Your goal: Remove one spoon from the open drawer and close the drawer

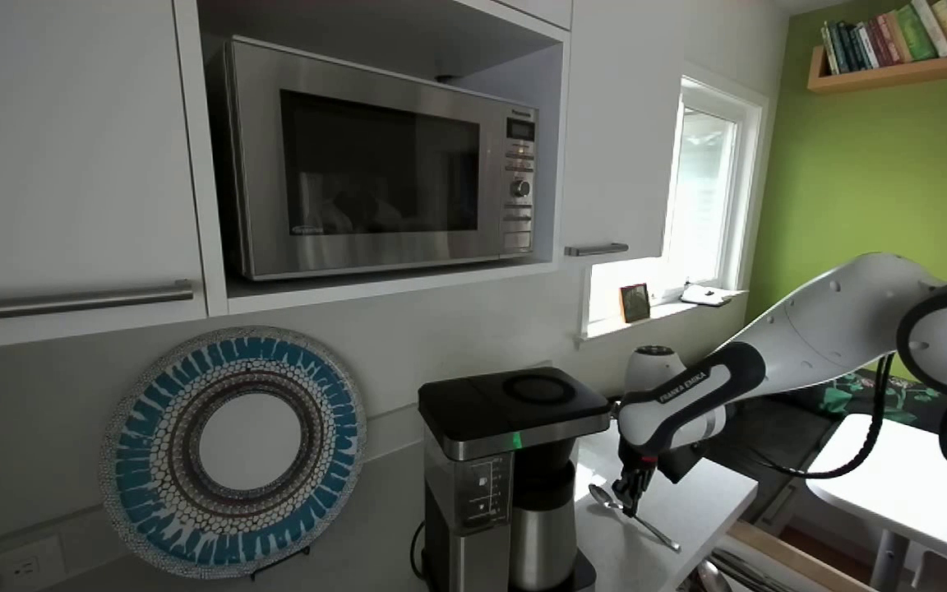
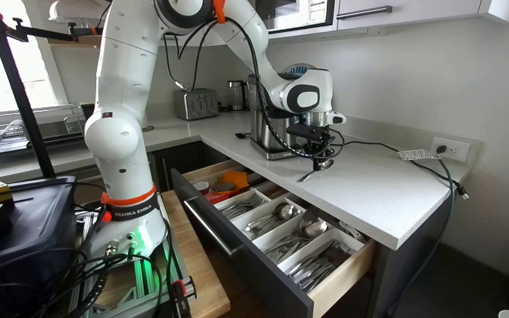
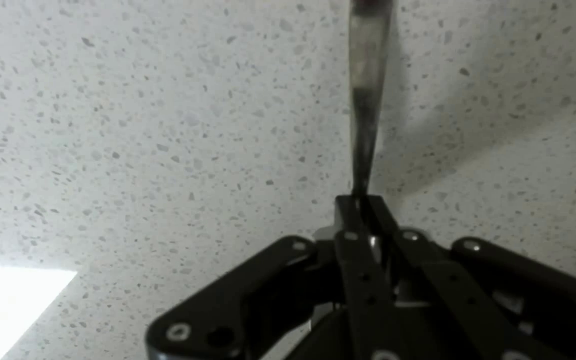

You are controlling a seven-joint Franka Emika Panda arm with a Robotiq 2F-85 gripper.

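The silvery spoon (image 1: 659, 535) shows in both exterior views, low over the white counter, with its bowl (image 2: 327, 164) on one side of the fingers and its handle on the other. In the wrist view its handle (image 3: 366, 75) runs up from the fingertips. My gripper (image 1: 629, 506) is shut on the spoon; it also shows in an exterior view (image 2: 316, 168) and the wrist view (image 3: 360, 200). I cannot tell if the spoon touches the counter. The drawer (image 2: 237, 238) stands open below the counter, with several spoons and other cutlery in white trays.
The black and steel coffee maker (image 1: 469, 493) stands on the counter close to the gripper. A dark scoop (image 2: 241, 135) lies beside it. A power cable (image 2: 374, 143) crosses the counter's back. The counter's front edge (image 2: 320, 207) overhangs the drawer. A toaster (image 2: 196, 104) stands farther back.
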